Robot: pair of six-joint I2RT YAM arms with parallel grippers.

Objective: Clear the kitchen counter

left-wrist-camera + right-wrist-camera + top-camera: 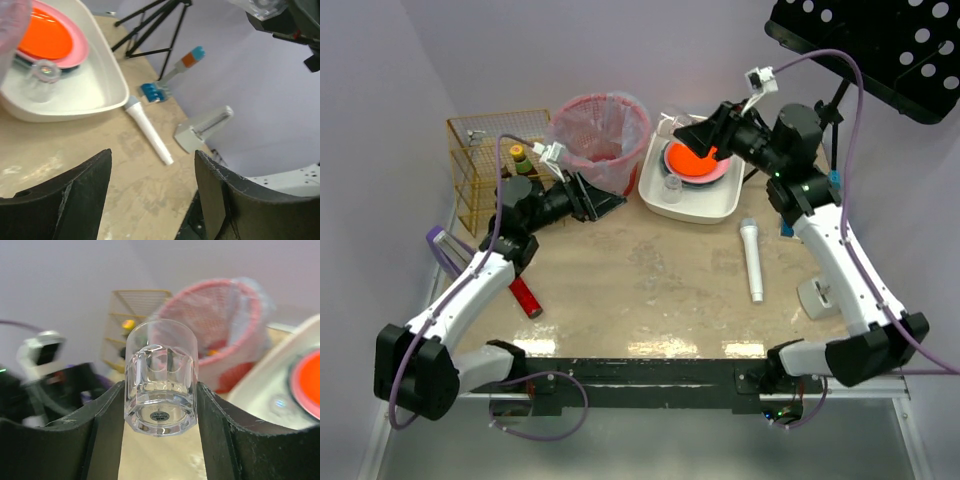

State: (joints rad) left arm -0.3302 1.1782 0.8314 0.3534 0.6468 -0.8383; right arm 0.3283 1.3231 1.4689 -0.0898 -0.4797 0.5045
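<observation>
While the right gripper (692, 132) is clamped on the clear glass (161, 375) over the white tub (715, 208) and the left gripper (152, 162) hangs apart, empty, we judge it best lowered upright beside the orange plate (692, 158), off the kitchen counter (640, 285) beneath both arms.

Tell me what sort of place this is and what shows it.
Likely a lab mock-up of a kitchen: a stone-patterned counter with a white tub holding an orange plate, a lined pink bin, and robot arms mounted at its front edge.
</observation>
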